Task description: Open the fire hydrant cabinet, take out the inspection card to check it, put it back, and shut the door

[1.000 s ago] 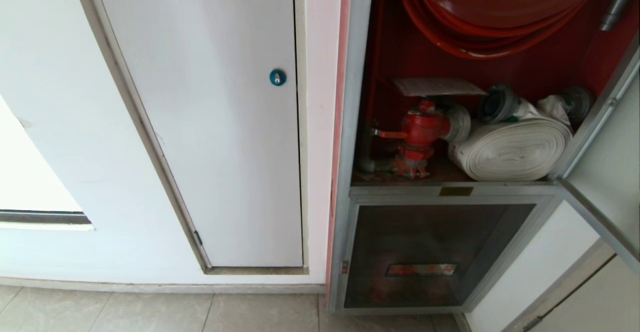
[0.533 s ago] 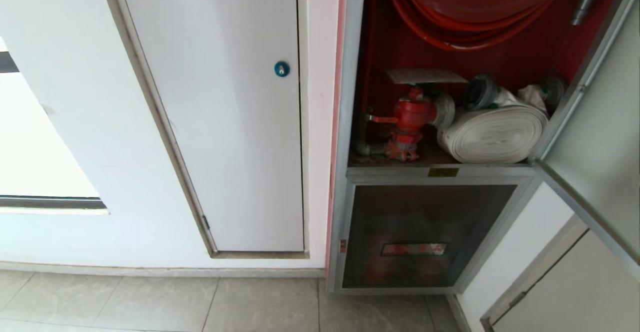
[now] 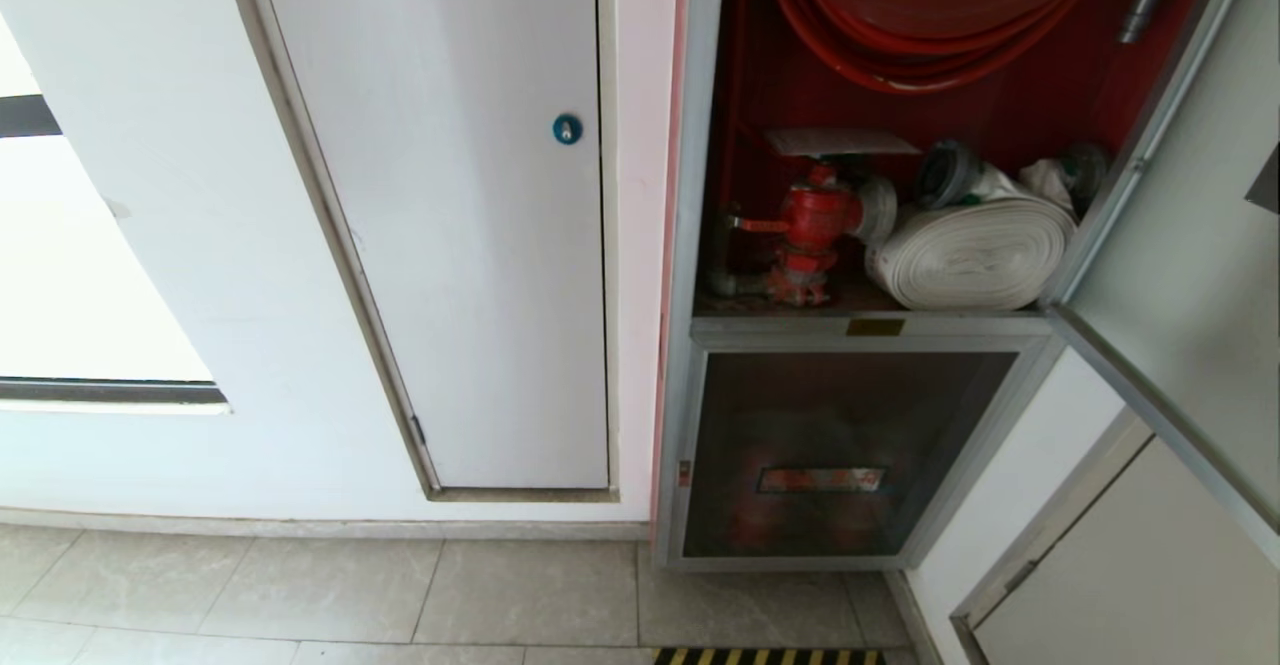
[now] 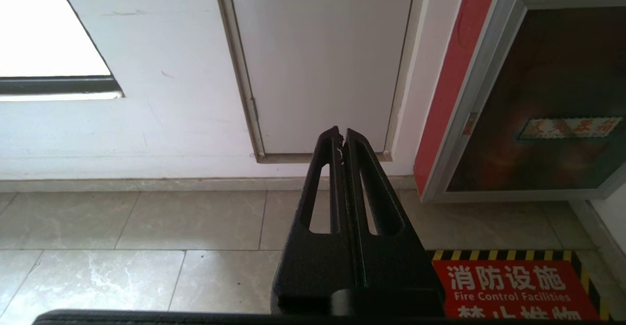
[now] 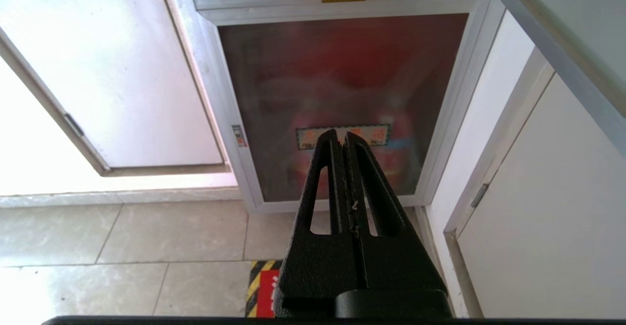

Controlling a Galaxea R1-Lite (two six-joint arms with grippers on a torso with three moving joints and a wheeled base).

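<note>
Here the fire hydrant cabinet (image 3: 690,245) stands open, its door (image 3: 1190,275) swung out to the cabinet's right side. Inside the cabinet, the inspection card (image 3: 840,141) lies flat on top of the red valve (image 3: 815,220), with the rolled white hose (image 3: 975,253) just beside the valve and the red hose reel (image 3: 930,15) above both. Below that compartment the cabinet's smaller dark glass panel (image 3: 835,455) is shut. My left end effector (image 4: 342,137) and my right end effector (image 5: 341,139) are both clenched and empty, well apart from the cabinet, low above the tiled floor (image 3: 300,595).
</note>
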